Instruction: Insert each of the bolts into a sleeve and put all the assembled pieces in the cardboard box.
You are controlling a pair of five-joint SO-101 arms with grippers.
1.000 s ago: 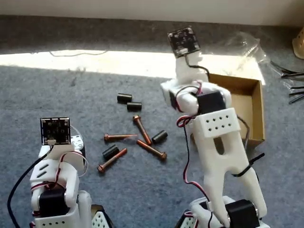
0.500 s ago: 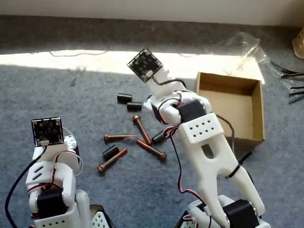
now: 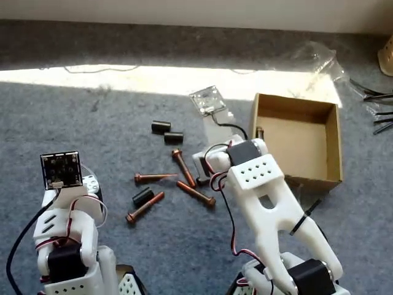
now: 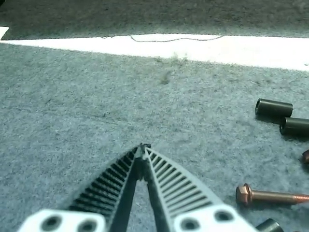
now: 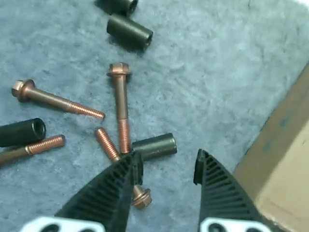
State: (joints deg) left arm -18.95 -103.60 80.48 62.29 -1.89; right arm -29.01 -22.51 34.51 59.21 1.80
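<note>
– Two grippers: what is the state of each, nearest first?

– Left gripper: fingers closed tip to tip with nothing between them, above the grey carpet toward its near left side. Right gripper: fingers parted and holding nothing, low over the middle of the carpet. One black sleeve lies just beyond its fingertips, and one fingertip overlaps a copper bolt.

– Where are the remaining parts?

– All lie loose on the carpet. The nearest bolt is just beside a second sleeve. Farther back are a third bolt and a fourth bolt, whose shank ends beside the first sleeve. Beyond them, two more sleeves lie close together. The cardboard box stands open toward the far right edge.
</note>
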